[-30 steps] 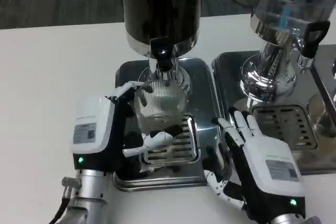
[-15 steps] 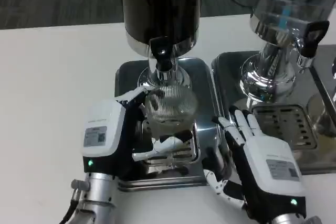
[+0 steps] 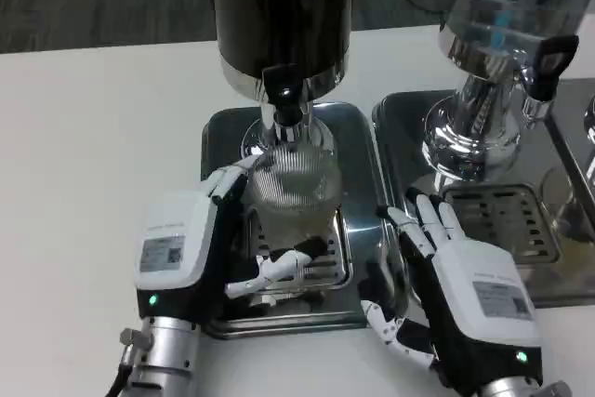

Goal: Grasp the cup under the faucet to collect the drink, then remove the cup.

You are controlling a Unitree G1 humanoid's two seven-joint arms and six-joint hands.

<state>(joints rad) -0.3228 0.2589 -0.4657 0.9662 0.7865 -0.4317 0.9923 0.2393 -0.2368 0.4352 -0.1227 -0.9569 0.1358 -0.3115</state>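
On the left side of the white table (image 3: 84, 137) we see our left hand (image 3: 191, 248), white back up, its fingers wrapped around the clear ribbed cup (image 3: 293, 183): one finger hooks over the cup's far side near the rim and another curls under its near side, but the hand is opening to let go of the cup. That cup sits right below the black faucet (image 3: 284, 90) of the dark drink dispenser (image 3: 279, 16), just over the slotted grille of the steel drip tray (image 3: 358, 137), and we cannot tell whether its base touches the grille or hangs just above it. Whether any drink is in the cup we cannot tell either. Moving right, our right hand (image 3: 456, 285) lies low at the near corner of that tray, fingers spread and pointing away from us, holding nothing; its fingertips lie at the gap between the two trays. Further right stands a second, shiny dispenser (image 3: 493, 44) with its own black tap handle (image 3: 548, 67), on a second steel tray (image 3: 409, 118) with a grille, well apart from the cup.
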